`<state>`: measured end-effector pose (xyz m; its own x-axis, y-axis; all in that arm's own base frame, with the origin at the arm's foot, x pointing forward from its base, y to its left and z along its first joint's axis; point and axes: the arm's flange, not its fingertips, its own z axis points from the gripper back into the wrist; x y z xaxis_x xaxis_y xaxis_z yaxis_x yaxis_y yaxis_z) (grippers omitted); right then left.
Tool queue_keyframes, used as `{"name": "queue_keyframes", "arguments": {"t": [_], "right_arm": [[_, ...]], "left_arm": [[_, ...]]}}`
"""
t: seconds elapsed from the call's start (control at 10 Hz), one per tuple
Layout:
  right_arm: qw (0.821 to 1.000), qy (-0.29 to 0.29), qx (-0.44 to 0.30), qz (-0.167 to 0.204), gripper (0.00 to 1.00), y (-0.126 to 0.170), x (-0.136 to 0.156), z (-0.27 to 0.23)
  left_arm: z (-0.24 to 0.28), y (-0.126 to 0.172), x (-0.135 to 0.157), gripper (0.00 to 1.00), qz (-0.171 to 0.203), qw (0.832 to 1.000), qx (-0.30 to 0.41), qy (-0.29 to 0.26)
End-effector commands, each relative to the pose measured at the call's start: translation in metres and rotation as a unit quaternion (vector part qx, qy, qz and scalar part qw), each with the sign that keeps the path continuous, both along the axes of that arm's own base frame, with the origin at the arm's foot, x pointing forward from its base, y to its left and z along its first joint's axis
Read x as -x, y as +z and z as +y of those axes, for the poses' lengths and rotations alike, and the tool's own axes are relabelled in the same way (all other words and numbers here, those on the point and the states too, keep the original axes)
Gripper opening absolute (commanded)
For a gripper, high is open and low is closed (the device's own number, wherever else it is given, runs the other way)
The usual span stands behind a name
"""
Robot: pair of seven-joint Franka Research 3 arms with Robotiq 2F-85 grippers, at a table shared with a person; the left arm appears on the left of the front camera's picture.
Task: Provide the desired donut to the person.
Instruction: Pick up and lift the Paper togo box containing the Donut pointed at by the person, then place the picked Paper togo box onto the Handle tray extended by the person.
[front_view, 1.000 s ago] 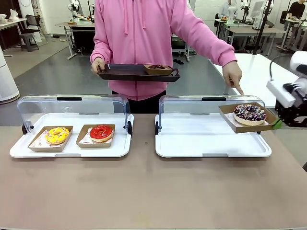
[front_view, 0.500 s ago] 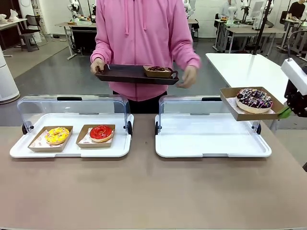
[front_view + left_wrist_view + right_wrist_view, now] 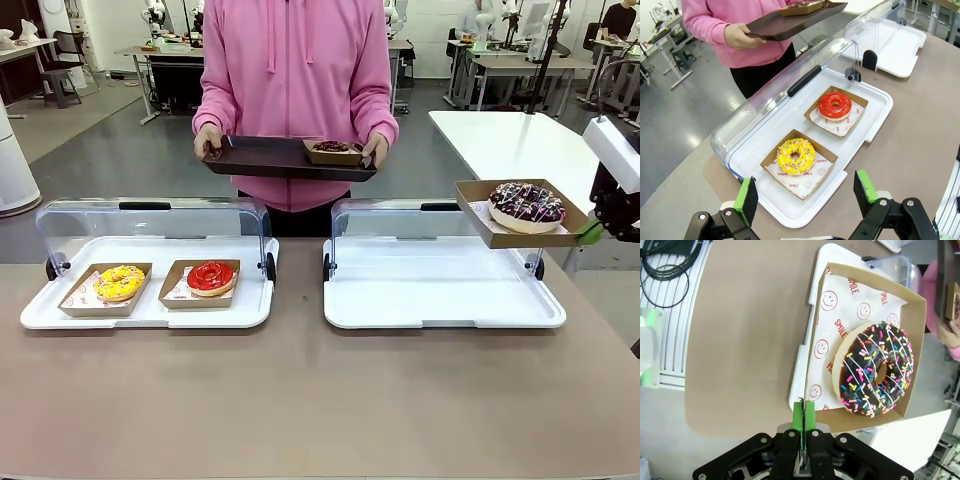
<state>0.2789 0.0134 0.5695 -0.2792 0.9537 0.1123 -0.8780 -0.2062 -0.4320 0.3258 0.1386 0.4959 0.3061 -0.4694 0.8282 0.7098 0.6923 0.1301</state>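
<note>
The cardboard tray (image 3: 478, 224) hangs in the air over the far right corner of the right display tray (image 3: 440, 305). It is open side up and close to level. Its long side runs out from the right fingers (image 3: 591, 235) towards the robot's left. Those fingers are clamped shut on the thin wall of the cardboard tray at its right edge; the right wrist view shows the green pads (image 3: 799, 416) pressed together on the wall of the cardboard tray (image 3: 840, 300).

In it lies the chocolate donut (image 3: 527, 206), flat on smiley-print paper. It has dark icing, white drizzle and coloured sprinkles (image 3: 877, 369).

The person (image 3: 295, 80) stands at the far side of the surface (image 3: 300, 400), both hands (image 3: 208, 140) on a dark serving tray (image 3: 262, 157) that carries a small box (image 3: 332, 152) with a dark donut.

The left display tray (image 3: 150, 318), its clear lid (image 3: 150, 222) swung back, holds a yellow donut (image 3: 120, 282) and a red donut (image 3: 210, 276), each in its own cardboard tray.

The left fingers (image 3: 746, 200) stand wide apart above that tray, gripping nothing.
</note>
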Motion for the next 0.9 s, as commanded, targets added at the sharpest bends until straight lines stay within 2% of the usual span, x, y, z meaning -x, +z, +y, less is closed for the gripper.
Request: {"name": "queue_keyframes", "arguments": {"t": [0.0,0.8], "right_arm": [[1.000,0.006,0.009,0.001,0.00,-0.0028,-0.0003,-0.0035],[1.000,0.006,0.009,0.001,0.00,-0.0028,-0.0003,-0.0035]], "left_arm": [[0.0017,-0.0013,-0.0006,1.00,-0.005,1.000,0.003,-0.006],[0.0017,-0.0013,-0.0006,1.00,-0.005,1.000,0.003,-0.006]]}}
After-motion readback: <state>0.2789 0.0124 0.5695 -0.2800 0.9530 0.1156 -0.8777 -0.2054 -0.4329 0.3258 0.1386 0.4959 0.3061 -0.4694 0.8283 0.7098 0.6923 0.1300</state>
